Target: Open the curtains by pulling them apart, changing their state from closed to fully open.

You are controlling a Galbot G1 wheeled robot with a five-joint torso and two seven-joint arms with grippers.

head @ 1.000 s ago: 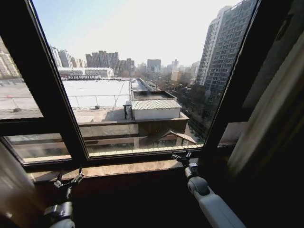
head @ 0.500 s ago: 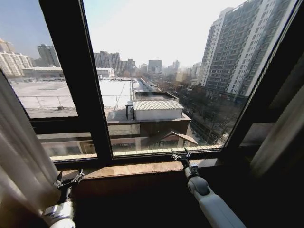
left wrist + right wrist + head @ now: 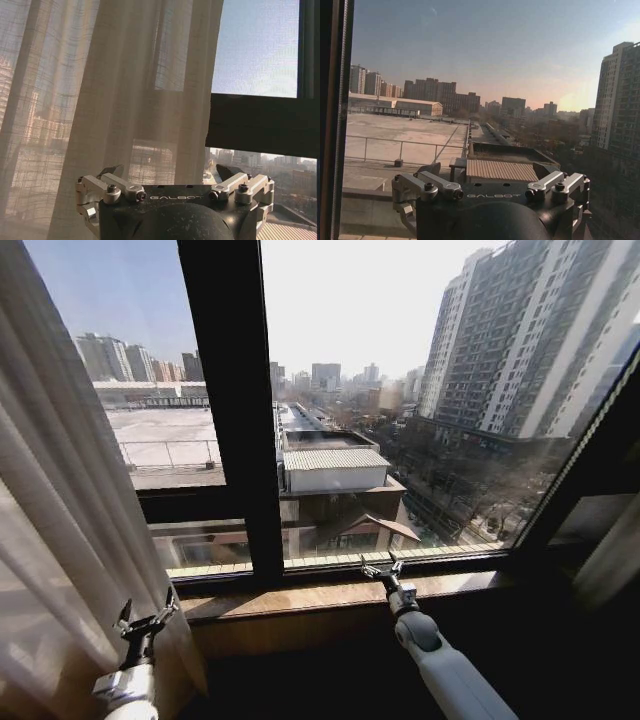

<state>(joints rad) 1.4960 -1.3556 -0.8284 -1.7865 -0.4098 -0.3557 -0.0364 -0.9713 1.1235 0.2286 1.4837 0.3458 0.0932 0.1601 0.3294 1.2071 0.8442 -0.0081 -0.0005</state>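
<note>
A sheer cream curtain (image 3: 60, 540) with narrow pleats hangs down the left side of the head view, over the left part of the window. My left gripper (image 3: 147, 618) is open, low in front of this panel's inner edge, with nothing between its fingers. In the left wrist view the same curtain (image 3: 100, 100) hangs just beyond the open left gripper (image 3: 169, 172). A strip of the other curtain (image 3: 612, 565) shows at the far right. My right gripper (image 3: 378, 568) stands open above the sill, facing bare glass. The right wrist view shows the right gripper (image 3: 487, 170) open and holding nothing.
A thick black upright frame bar (image 3: 235, 410) splits the window, and a black crossbar (image 3: 180, 502) runs off it to the left. A brown sill (image 3: 300, 595) runs under the glass. Rooftops and tower blocks lie outside.
The whole head view has swung toward the left, so the camera has moved. More of the left curtain now shows and less of the right one. Both grippers stay open.
</note>
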